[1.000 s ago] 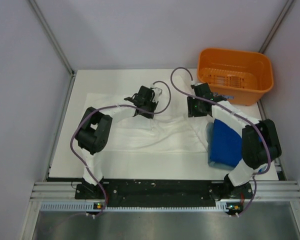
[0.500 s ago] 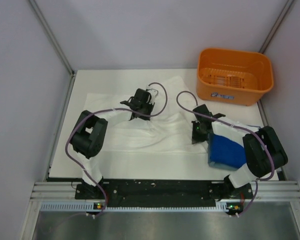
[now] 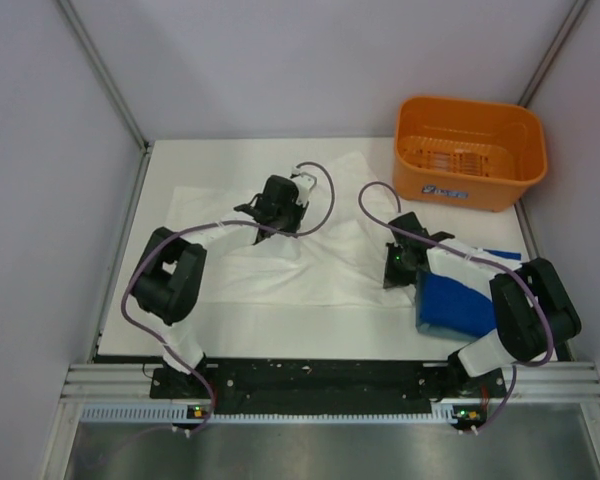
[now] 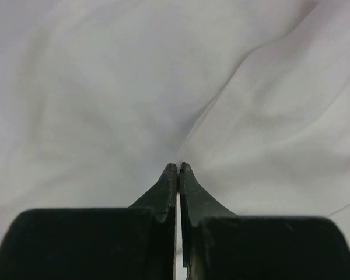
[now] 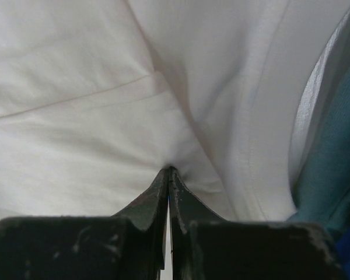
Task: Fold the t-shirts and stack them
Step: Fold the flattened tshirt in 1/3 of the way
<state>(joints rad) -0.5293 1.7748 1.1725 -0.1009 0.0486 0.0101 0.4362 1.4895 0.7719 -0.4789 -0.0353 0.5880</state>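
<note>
The white t-shirt lies spread and creased across the middle of the table; no print shows. My left gripper is over about its middle, shut, and a crease runs from the tips across the white cloth. My right gripper is at the shirt's right side, shut, with white cloth puckered at its tips. Folded at the right, partly under the right arm, lies the blue t-shirt; its edge shows beside a white seam.
The orange basket stands at the far right corner of the table. Both arms' cables loop above the cloth between the wrists. Grey walls close in the table at left, right and back.
The right arm drew back from beside the basket to the shirt's right side and its jaws shut on the cloth. The left gripper shifted slightly left. The shirt's far edge now reaches toward the basket.
</note>
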